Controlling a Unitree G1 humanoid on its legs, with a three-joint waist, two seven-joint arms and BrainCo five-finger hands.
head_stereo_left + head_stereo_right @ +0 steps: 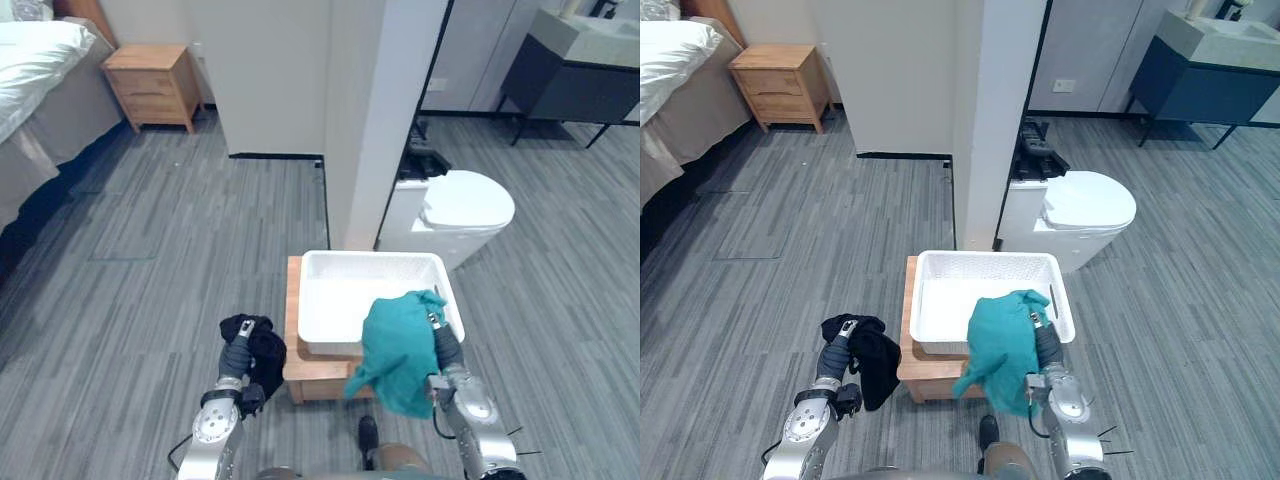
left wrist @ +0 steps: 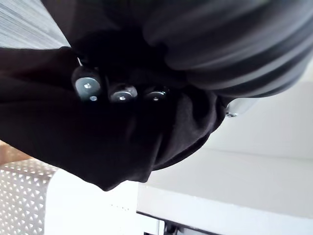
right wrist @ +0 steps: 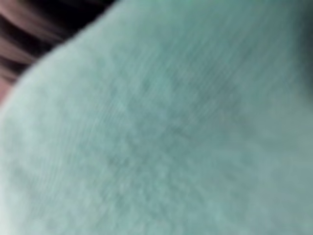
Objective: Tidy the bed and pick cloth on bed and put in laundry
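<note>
A black cloth [image 1: 262,350] hangs from my left hand [image 1: 237,352], just left of the wooden stool [image 1: 292,300]. In the left wrist view the fingers [image 2: 88,85] are curled into the black cloth [image 2: 98,137]. A teal cloth [image 1: 398,350] hangs from my right hand [image 1: 447,350] over the near right rim of the white perforated laundry basket [image 1: 370,258], which stands on the stool. Teal cloth [image 3: 161,127] lies right against the right wrist camera. The bed [image 1: 30,60] with white bedding is at the far left.
A wooden nightstand [image 1: 152,85] stands beside the bed. A white pillar [image 1: 385,120] rises just behind the basket, with a white toilet [image 1: 465,205] to its right. A dark vanity [image 1: 580,60] is at the far right. Grey plank floor [image 1: 170,230] lies between bed and stool.
</note>
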